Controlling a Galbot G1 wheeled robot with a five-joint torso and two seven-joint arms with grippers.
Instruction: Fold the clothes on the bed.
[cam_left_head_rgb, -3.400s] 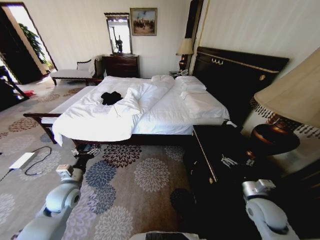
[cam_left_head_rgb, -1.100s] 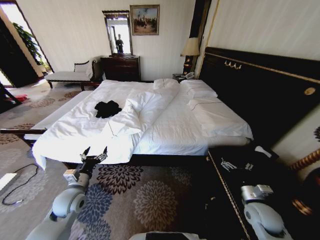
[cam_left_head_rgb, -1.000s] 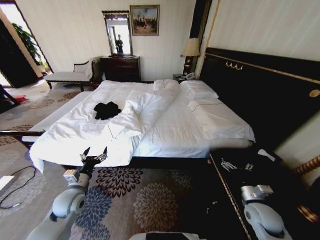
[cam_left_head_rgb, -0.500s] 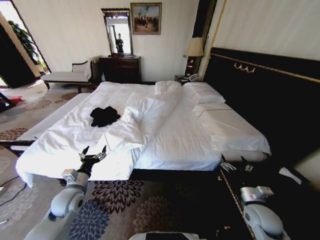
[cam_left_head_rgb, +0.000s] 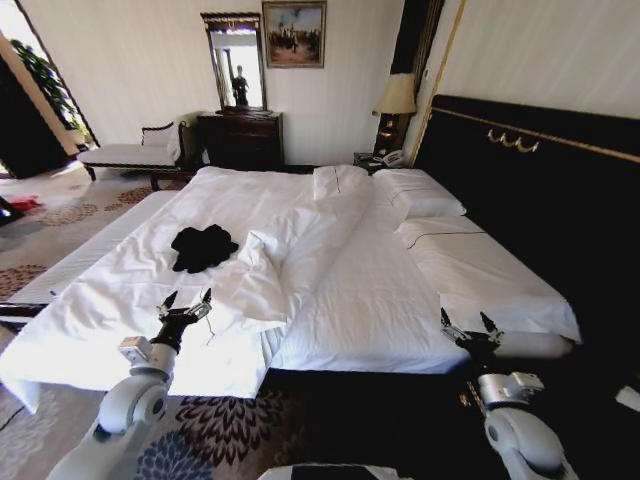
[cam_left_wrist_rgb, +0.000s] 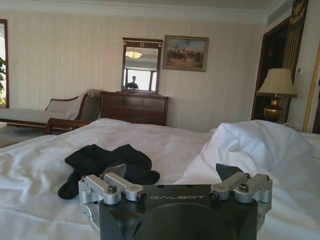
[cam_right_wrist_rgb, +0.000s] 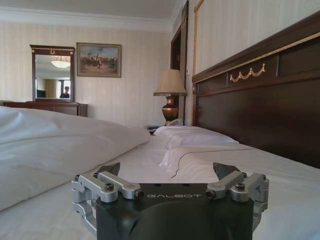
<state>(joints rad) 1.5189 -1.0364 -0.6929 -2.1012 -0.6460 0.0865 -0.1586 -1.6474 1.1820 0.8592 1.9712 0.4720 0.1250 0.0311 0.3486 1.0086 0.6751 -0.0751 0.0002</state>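
Note:
The clothes (cam_left_head_rgb: 203, 246) are a crumpled black T-shirt lying on the left half of the bed (cam_left_head_rgb: 330, 265), which has white sheets and a dark headboard. In the left wrist view the clothes (cam_left_wrist_rgb: 107, 164) lie just beyond the fingers. My left gripper (cam_left_head_rgb: 186, 305) hovers open over the bed's near left corner, short of the clothes. Over the bed's near right edge, below the pillows, my right gripper (cam_left_head_rgb: 466, 327) is open and holds nothing. Both grippers (cam_left_wrist_rgb: 172, 172) (cam_right_wrist_rgb: 170, 172) show spread fingers in their wrist views.
A bunched white duvet fold (cam_left_head_rgb: 275, 270) lies right of the clothes. Pillows (cam_left_head_rgb: 420, 200) sit by the tall headboard (cam_left_head_rgb: 530, 190). A dresser with mirror (cam_left_head_rgb: 240, 135), a chaise (cam_left_head_rgb: 125, 152) and a lamp (cam_left_head_rgb: 395, 110) stand along the far wall. Patterned carpet (cam_left_head_rgb: 215, 430) is at the bed's foot.
The whole picture has shifted: the bed is nearer and larger, so the camera has moved forward. Both grippers now reach over the mattress edge. The clothes have not moved on the bed.

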